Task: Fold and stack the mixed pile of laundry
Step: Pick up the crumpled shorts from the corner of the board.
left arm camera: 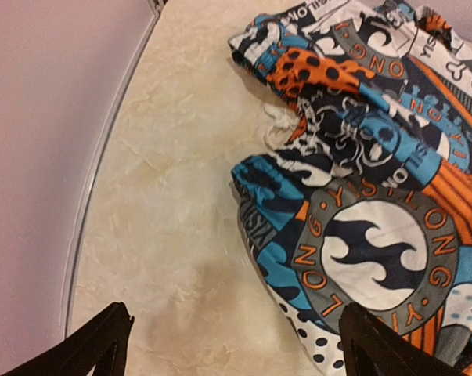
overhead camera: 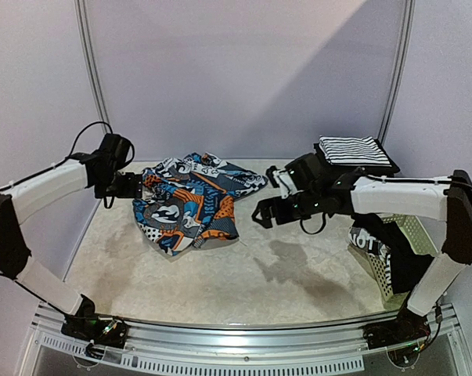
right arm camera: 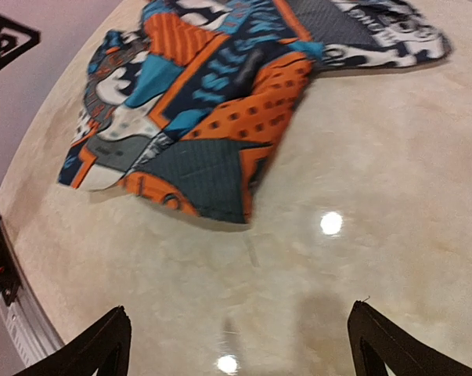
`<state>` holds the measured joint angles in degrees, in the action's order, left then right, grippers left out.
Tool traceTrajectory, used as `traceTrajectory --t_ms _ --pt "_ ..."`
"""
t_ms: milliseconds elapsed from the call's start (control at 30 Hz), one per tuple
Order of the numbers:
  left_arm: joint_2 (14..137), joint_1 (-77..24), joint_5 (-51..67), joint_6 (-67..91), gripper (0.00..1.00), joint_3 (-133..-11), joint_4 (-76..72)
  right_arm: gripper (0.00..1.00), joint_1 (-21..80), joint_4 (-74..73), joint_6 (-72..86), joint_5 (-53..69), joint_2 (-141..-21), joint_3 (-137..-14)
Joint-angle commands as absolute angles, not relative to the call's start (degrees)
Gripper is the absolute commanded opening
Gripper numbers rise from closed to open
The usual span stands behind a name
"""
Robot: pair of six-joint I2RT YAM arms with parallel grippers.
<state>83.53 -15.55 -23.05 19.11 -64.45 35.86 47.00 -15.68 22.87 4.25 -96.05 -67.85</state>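
At the near left edge of the heap, the left claw (overhead camera: pixel 134 186) hangs with its fingers (left arm camera: pixel 95 348) spread wide and nothing between them. One finger is over the bare desk (overhead camera: pixel 243 274) and the other over the rim of the printed garment (overhead camera: pixel 190 202). That garment lies crumpled in the middle of the desk, its layers bunched and overlapping, with a white drawstring loose at the gathered edge.

The right claw (overhead camera: pixel 261 213) is also parted and holds nothing. It hovers over bare desk just beside the garment's right edge.

Farther out, the striped garment (overhead camera: pixel 353 149) lies folded flat at the far right, on something dark. The basket (overhead camera: pixel 408 231) stands at the right edge.

The risk is a bad pinch. Closing now, the left claw could catch several bunched layers at once, or only the drawstring, and the cloth would rise twisted rather than spread. The right claw sits short of the hem and may shut on nothing. The desk looks glossy, so a one-sided pull could simply drag the whole garment.
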Motion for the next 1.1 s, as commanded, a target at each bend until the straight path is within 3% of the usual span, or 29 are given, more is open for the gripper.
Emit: traceTrajectory --t_ms 0,133,467,833,933,1067 --pt "82.2 -12.2 -14.6 25.5 0.92 -52.2 24.7 0.96 53.2 -4.0 28.7 9.1 -100.2 -69.3" --pt "82.9 -8.0 -5.8 28.1 0.84 -45.7 14.0 0.94 57.5 5.8 36.5 9.2 -104.7 -70.5" --pt "90.4 -0.1 6.4 35.3 0.80 -41.3 -5.1 0.88 59.0 17.6 53.0 10.8 -120.7 -77.6" --pt "100.8 3.7 12.5 38.8 0.73 -45.3 -12.6 0.80 58.9 20.0 59.7 5.7 -130.8 -83.3" --pt "102.6 3.9 12.7 39.2 0.70 -46.4 -13.5 0.72 58.4 20.7 60.4 4.2 -132.5 -83.5" --pt "105.6 4.1 12.9 39.8 0.66 -48.3 -14.4 0.50 57.8 21.2 60.5 2.8 -133.6 -83.3"
